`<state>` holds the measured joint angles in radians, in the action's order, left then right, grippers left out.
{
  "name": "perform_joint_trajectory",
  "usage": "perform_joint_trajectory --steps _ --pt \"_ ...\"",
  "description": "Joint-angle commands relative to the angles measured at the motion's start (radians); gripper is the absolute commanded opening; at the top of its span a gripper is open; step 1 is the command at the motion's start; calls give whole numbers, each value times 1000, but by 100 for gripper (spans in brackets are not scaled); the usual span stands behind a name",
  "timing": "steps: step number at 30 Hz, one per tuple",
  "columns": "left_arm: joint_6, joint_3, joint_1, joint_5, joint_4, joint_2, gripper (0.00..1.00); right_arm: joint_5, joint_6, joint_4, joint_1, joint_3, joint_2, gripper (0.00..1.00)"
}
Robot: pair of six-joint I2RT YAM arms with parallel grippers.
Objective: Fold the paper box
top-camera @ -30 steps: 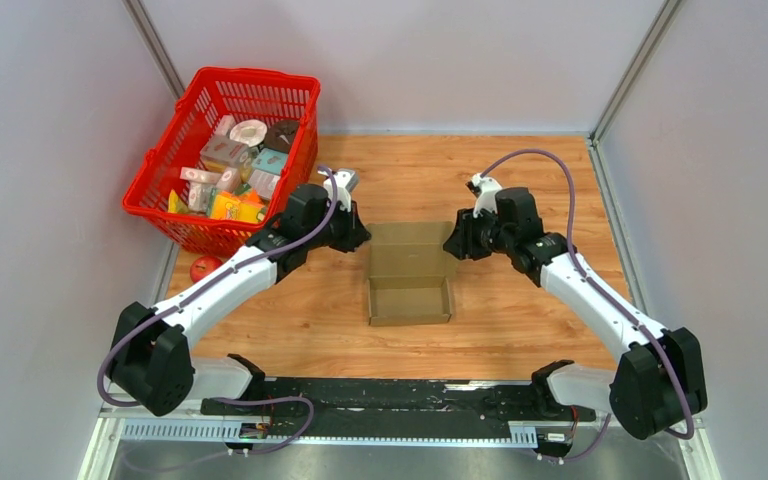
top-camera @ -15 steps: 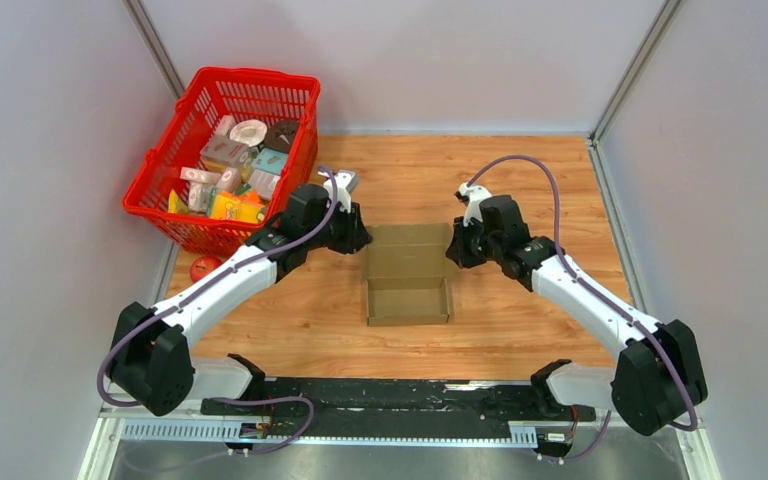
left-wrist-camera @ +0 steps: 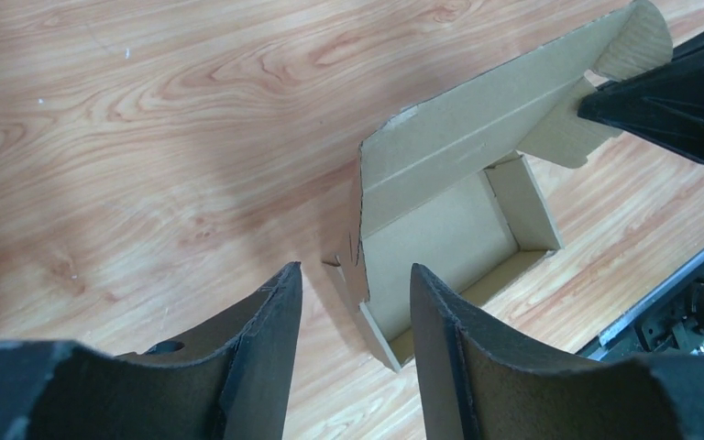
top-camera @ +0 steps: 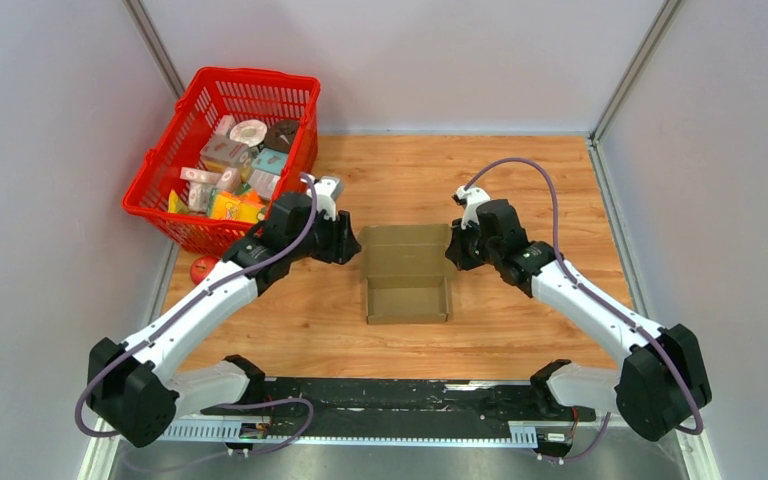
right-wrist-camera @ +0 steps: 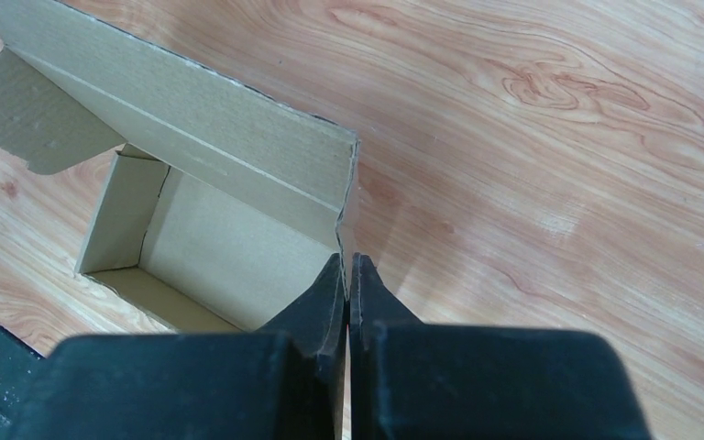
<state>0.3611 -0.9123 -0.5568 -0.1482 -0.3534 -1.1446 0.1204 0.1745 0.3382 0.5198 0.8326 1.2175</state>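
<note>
The plain brown corrugated-cardboard paper box [top-camera: 407,298] sits at the centre of the wood-grain table [top-camera: 520,180]. Its shallow tray is open toward 6 o'clock and its lid panel is raised along the 12 o'clock side.

A second ago the left tool [top-camera: 352,244] was pressed against the lid's 9 o'clock corner. Now it has let go and backed off toward 9 o'clock, though its fingertips are still close to the cardboard. In the left wrist view its black fingers [left-wrist-camera: 270,348] stand apart with nothing between them, and the box lies just beyond their tips.

The right tool [top-camera: 451,250] has stayed almost in place at 3 o'clock. Its fingers [right-wrist-camera: 325,302] are now pressed together on the thin cardboard edge at the lid's 3 o'clock corner (the edge runs straight down into the seam between them). The lid stands tilted over the tray, held from that side alone.

The box itself has shifted very little, sitting a touch further toward 9 o'clock than at the start.

At 10 o'clock the red plastic mesh basket [top-camera: 256,73] of small colourful printed packages [top-camera: 232,165] has not moved.
</note>
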Motion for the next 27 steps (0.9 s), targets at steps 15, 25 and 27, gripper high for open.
perform_joint_trajectory --steps 15,25,27 --pt "-60 -169 -74 36 -131 -211 28 -28 -23 -50 3 13 -52 0" --pt "-88 -286 -141 252 -127 -313 0 -193 71 -105 29 60 -13 0" --pt "-64 -287 -149 298 -84 -311 0 -260 158 -143 36 63 -7 0"
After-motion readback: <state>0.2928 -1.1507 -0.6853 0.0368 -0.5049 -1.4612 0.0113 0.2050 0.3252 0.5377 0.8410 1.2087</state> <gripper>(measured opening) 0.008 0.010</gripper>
